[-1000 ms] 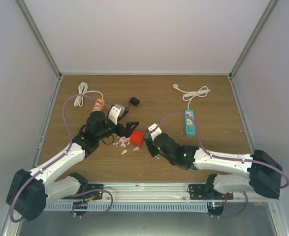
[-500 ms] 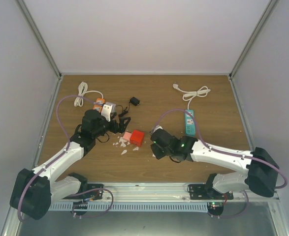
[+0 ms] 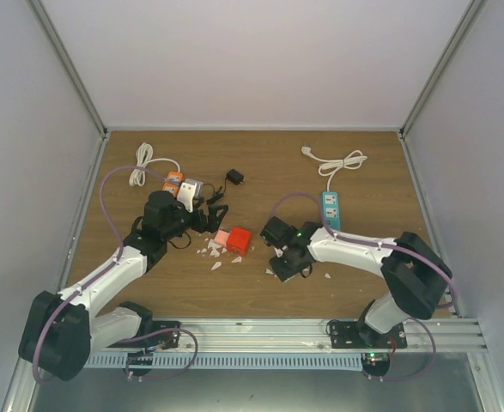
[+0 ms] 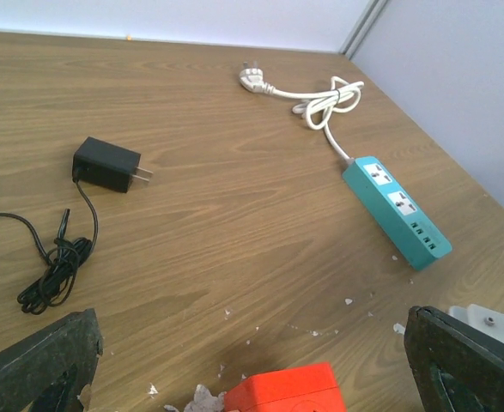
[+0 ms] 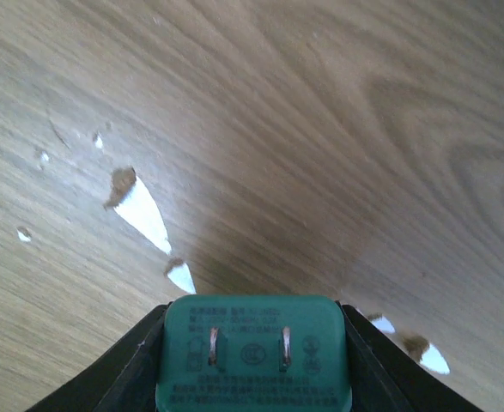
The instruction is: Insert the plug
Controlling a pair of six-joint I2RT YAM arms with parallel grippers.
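A green two-prong plug [image 5: 253, 352] sits clamped between my right gripper's black fingers [image 5: 123, 369], prongs facing up, away from the wood just below. In the top view the right gripper [image 3: 286, 262] points down at the table, near and left of the teal power strip [image 3: 330, 211]. The strip [image 4: 397, 210] lies flat with its sockets up and its white cord [image 3: 337, 161] coiled behind it. My left gripper [image 3: 213, 219] is wide open and holds nothing. It hovers just behind a red box [image 4: 286, 390], with its fingers [image 4: 37, 365] at the frame's lower corners.
A black adapter [image 4: 107, 165] with a bundled black cable lies at the back middle. White paper scraps [image 5: 144, 210] litter the wood around the red box [image 3: 239, 240] and under the right gripper. An orange item [image 3: 174, 179] and a white cable [image 3: 142, 163] lie at the back left.
The right arm has drawn its gripper away from the red box, to the right, with the plug still held. The left gripper backed off slightly to the left, then stayed.
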